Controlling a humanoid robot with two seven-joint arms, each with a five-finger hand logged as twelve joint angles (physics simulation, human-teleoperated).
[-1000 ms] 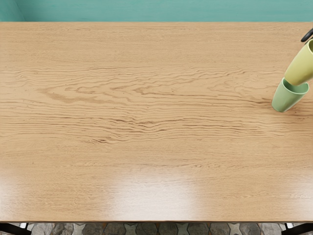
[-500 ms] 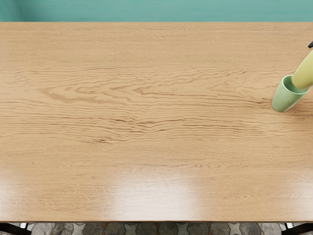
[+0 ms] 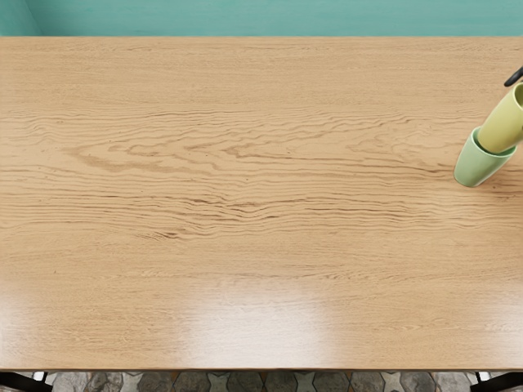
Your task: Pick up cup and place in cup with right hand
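In the head view, the green cup (image 3: 476, 166) stands on the table (image 3: 245, 261), with the bottom of the yellow cup (image 3: 498, 124) just inside its mouth. The yellow cup leans toward the right edge. Past it, a dark bit of the right hand (image 3: 514, 78) pokes in. Too little shows to tell how open it is, or if it has the cup. I think this is the putting-in part. Next, the yellow cup should go gently down, in line with the green one, then be let go.

The floor (image 3: 278, 381) has grey stones and pale stars. The table is tan wood with wavy lines. Both cups are smooth and round, with wide mouths. The far wall (image 3: 270, 18) is blue-green.
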